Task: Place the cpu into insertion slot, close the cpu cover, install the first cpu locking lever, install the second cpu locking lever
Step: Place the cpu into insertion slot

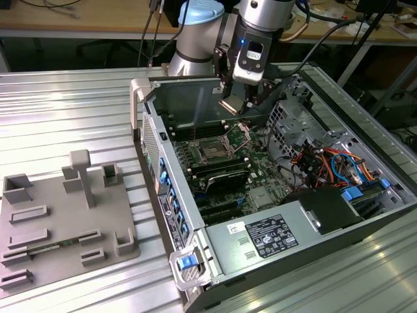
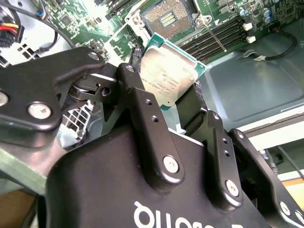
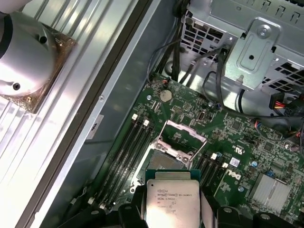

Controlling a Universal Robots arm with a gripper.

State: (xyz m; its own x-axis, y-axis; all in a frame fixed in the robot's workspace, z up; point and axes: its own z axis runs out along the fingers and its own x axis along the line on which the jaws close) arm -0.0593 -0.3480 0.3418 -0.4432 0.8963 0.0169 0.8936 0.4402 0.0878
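My gripper [image 1: 232, 103] is shut on the cpu [image 2: 167, 76], a flat silver-topped chip with a green edge, pinched at two opposite sides by the black fingers [image 2: 142, 109]. In the exterior view the cpu [image 1: 232, 105] hangs above the motherboard, a little behind the insertion slot [image 1: 212, 151]. In the first wrist view the cpu [image 3: 172, 203] sits just short of the open insertion slot [image 3: 159, 166], whose contact field is bare. The cpu cover [image 3: 182, 137] stands swung up on the slot's far side. A thin silver locking lever [image 2: 213, 35] lies beside the insertion slot [image 2: 166, 16].
The open computer case has a tall grey wall [image 1: 189, 98] behind the board. A drive cage [image 1: 293, 117] and coloured cables [image 1: 326, 163] crowd the exterior view's right. Black memory slots [image 1: 221, 173] flank the socket. A power supply [image 1: 273, 235] sits in front. A grey fixture plate [image 1: 58, 222] lies outside.
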